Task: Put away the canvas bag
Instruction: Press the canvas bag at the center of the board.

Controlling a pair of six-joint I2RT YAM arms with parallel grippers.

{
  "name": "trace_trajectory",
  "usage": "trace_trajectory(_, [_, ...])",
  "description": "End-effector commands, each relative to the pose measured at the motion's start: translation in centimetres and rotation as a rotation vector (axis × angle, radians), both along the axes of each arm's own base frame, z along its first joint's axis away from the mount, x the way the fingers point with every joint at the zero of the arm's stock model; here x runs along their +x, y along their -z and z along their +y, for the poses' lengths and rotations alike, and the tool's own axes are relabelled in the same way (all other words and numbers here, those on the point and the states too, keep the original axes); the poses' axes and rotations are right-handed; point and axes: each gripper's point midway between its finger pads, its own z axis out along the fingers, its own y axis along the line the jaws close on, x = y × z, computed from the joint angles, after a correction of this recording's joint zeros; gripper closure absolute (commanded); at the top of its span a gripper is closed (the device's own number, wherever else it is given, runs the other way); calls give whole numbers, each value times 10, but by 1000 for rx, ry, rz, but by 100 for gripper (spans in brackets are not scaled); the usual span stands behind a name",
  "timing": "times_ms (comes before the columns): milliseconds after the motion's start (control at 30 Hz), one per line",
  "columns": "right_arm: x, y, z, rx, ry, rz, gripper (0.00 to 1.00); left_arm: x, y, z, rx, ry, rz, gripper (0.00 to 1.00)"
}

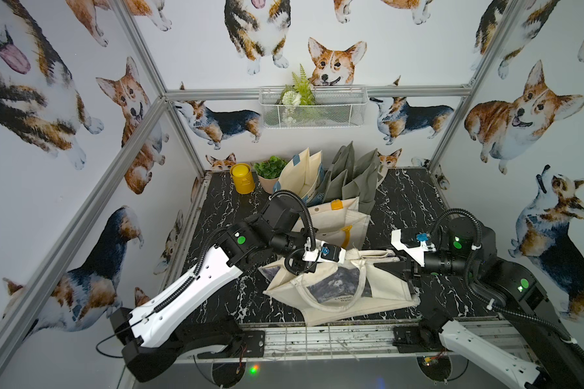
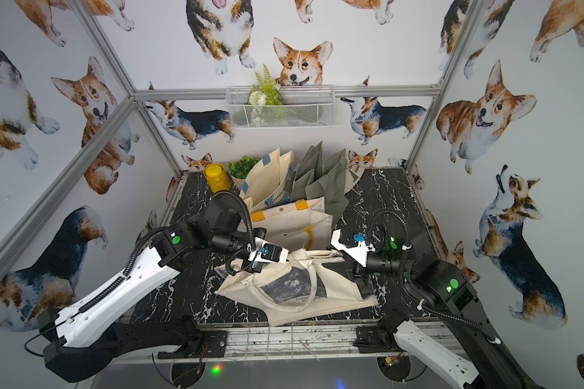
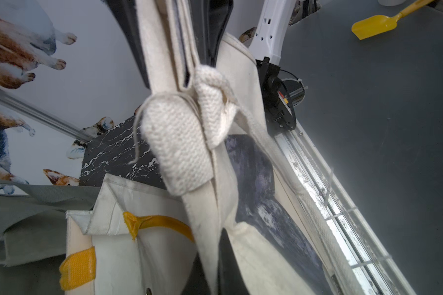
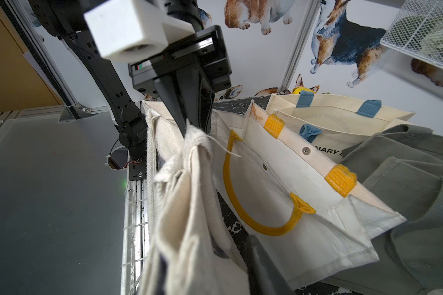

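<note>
Black marble tabletop [image 1: 412, 198], corgi-print walls [image 1: 418, 50].

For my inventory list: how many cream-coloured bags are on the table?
3. The printed canvas bag is at the front; the yellow-handled bag stands behind it; the blue-handled bag stands at the back. The grey bags could hide another.

Front centre: canvas bag [image 1: 338, 296] is held by the grippers.
Behind it: standing bags [image 1: 334, 215].
Rear left: canister [image 1: 240, 177], plant [image 1: 269, 168] on its right.
Rear wall: basket [image 1: 338, 112], above the bags.
</note>
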Motion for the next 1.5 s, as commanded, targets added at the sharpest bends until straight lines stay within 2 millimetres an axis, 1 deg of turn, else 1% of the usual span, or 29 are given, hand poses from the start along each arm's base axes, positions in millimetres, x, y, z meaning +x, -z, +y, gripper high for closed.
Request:
trace_trajectory(0, [11, 0, -2, 10, 62, -22, 85, 7, -32, -15, -144, -1, 7, 100])
trace_trajectory(33, [18, 0, -3, 11, 94, -32, 99, 10, -30, -17, -138, -18, 16, 100])
trace_trajectory(67, [23, -1, -5, 8, 119, -47, 100, 13, -29, -18, -133, -36, 32, 99])
trace_trajectory(100, [26, -2, -5, 9, 133, -59, 100, 16, -29, -20, -131, -49, 48, 96])
trace_trajectory(133, [29, -3, -6, 16, 148, -74, 100, 17, -29, -20, -132, -57, 58, 88])
trace_trajectory(200, [31, -7, -7, 30, 163, -93, 100, 20, -32, -22, -144, -83, 77, 67])
trace_trajectory(300, [32, -9, -7, 36, 170, -99, 100, 23, -44, -23, -180, -122, 103, 50])
trace_trajectory(433, [34, -10, -6, 36, 178, -78, 100, 20, -65, -24, -244, -144, 174, 41])
trace_trajectory(533, [37, -8, -8, 24, 197, -74, 100, 15, -70, -27, -258, -141, 206, 37])
trace_trajectory(633, [38, -7, -10, 22, 210, -71, 100, 9, -69, -31, -254, -133, 224, 36])
trace_trajectory(733, [35, -11, -9, 38, 199, -73, 100, 7, -68, -40, -242, -133, 240, 36])
trace_trajectory(833, [33, -12, -7, 39, 180, -66, 100, 10, -66, -52, -224, -154, 226, 35])
trace_trajectory(933, [30, -13, -6, 36, 162, -57, 100, 18, -67, -63, -223, -186, 217, 35])
trace_trajectory(1067, [27, -19, -7, 57, 160, -67, 100, 22, -62, -68, -213, -199, 227, 36])
trace_trajectory(1133, [26, -22, -8, 63, 163, -71, 100, 19, -59, -70, -195, -182, 247, 40])
trace_trajectory(1267, [27, -22, -9, 49, 168, -70, 100, 14, -52, -74, -157, -158, 301, 51])
trace_trajectory(1367, [29, -24, -8, 41, 168, -76, 100, 12, -44, -79, -121, -149, 336, 55])
trace_trajectory(1400, [29, -25, -8, 40, 166, -79, 99, 11, -42, -81, -112, -145, 342, 59])
trace_trajectory(1433, [30, -26, -7, 39, 166, -80, 98, 10, -42, -82, -108, -141, 342, 64])
trace_trajectory(1467, [30, -26, -7, 37, 165, -79, 98, 10, -41, -82, -103, -142, 341, 74])
